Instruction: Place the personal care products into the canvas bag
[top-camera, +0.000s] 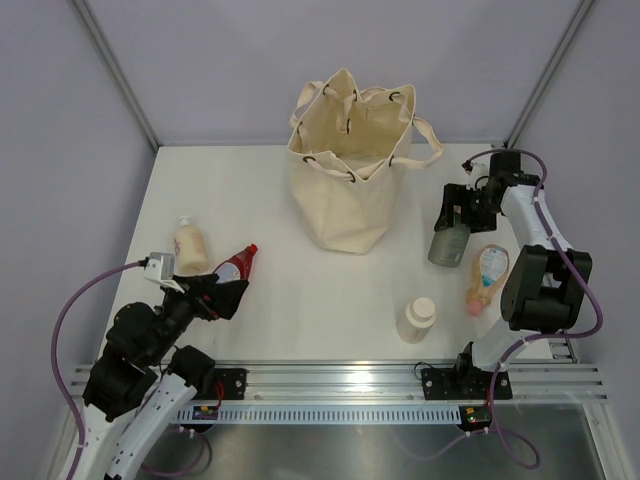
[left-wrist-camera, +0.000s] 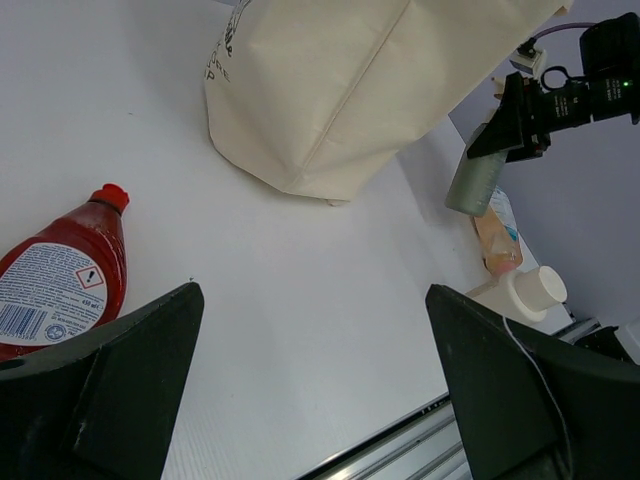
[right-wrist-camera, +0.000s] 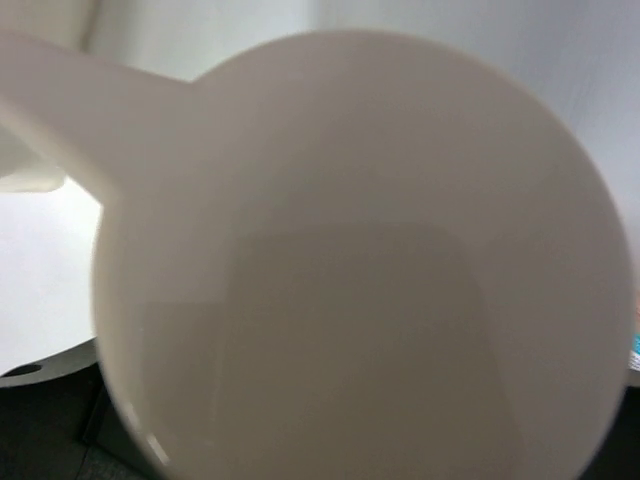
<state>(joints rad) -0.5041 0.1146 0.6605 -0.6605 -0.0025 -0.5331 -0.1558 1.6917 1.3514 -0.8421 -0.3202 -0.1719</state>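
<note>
White table (top-camera: 300, 300) (grey walls (top-camera: 220, 70) behind)

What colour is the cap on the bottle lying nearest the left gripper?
The cap is red, like the bottle; clearest in left wrist view.

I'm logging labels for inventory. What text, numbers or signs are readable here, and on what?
red bottle: a hazard diamond with "!" and a barcode; the other print is too small to read.
canvas bag: dark letters at its edge, cut off and too small to read.
clear-and-pink tube: teal print, blurred.
grey-green bottle in the right end effector: nothing readable.
</note>
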